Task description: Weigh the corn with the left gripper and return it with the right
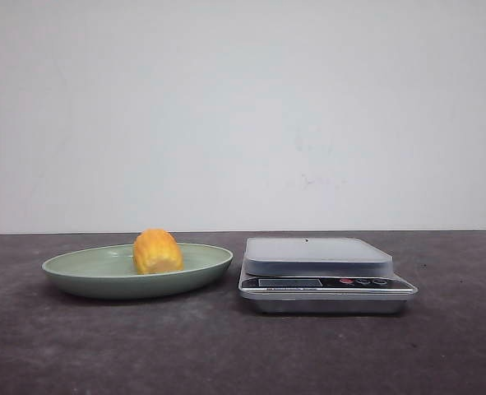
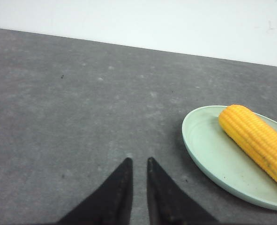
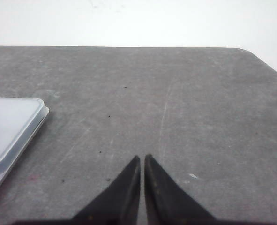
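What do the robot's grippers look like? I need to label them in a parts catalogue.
Only the finger ends show. The left gripper has two black fingers tapering to sharp points, matte and unmarked. The right gripper looks the same: two black, pointed, tapering fingers. No cables, lights or arm bodies are in view.

One corn (image 1: 157,252), one plate (image 1: 86,280) (green), one scale (image 1: 325,276)

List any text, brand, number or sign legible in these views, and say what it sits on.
None can be read.
Scale: a line of small print under its display, too blurred to read; display shows no digits.
Plate, corn, table: no markings visible.
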Controlling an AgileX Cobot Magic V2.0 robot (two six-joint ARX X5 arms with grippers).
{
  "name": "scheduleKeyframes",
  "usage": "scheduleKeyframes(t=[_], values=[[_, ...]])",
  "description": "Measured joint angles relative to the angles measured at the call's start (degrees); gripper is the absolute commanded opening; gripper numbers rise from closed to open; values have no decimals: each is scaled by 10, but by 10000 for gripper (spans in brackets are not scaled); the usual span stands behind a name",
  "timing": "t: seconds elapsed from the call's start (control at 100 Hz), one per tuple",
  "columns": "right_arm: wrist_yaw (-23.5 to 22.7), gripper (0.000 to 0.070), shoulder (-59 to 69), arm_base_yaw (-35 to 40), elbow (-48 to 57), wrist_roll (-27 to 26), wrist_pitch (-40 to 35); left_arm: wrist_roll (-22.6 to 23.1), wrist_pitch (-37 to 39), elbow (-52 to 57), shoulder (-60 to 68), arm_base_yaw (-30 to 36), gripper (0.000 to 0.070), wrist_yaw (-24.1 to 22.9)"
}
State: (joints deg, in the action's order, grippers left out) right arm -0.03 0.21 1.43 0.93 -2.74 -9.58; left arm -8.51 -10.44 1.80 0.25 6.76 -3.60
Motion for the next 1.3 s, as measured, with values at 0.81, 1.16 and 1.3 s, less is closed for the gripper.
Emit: scheduleKeyframes(t=[0.81,1.16,1.3], values=[[-15,2,0,0,6,-59,-3,-16,5,0,0,0,15,-8],[15,44,142,0,253,-110,-83,-104,4,177,126,0,61,-9],[-21,443,221,0,332,-110,-106,-110,-20,279,232,0,544,21]])
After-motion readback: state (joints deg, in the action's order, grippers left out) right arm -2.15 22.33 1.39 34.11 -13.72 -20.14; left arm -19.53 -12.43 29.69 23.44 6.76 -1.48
